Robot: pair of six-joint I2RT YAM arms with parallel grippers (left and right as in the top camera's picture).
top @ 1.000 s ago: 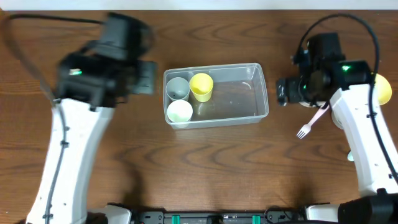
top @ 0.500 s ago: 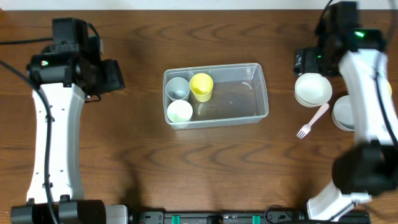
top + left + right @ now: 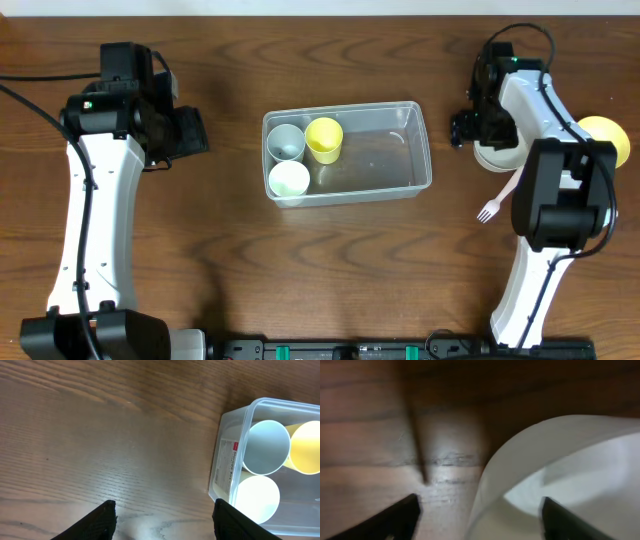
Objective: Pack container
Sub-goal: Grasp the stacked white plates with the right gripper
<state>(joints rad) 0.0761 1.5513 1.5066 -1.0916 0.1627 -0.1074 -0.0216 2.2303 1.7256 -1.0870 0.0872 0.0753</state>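
The container (image 3: pixel 385 160) is a clear plastic rectangular bin with rounded corners and a rim. It sits upright and open near the middle of the table (image 3: pixel 300 270), long side running left to right. At its left end stand 3 cups: a grey cup (image 3: pixel 285 141), a yellow cup (image 3: pixel 324 135) and a white cup (image 3: pixel 289 179). A white label (image 3: pixel 226 462) marks that end wall.
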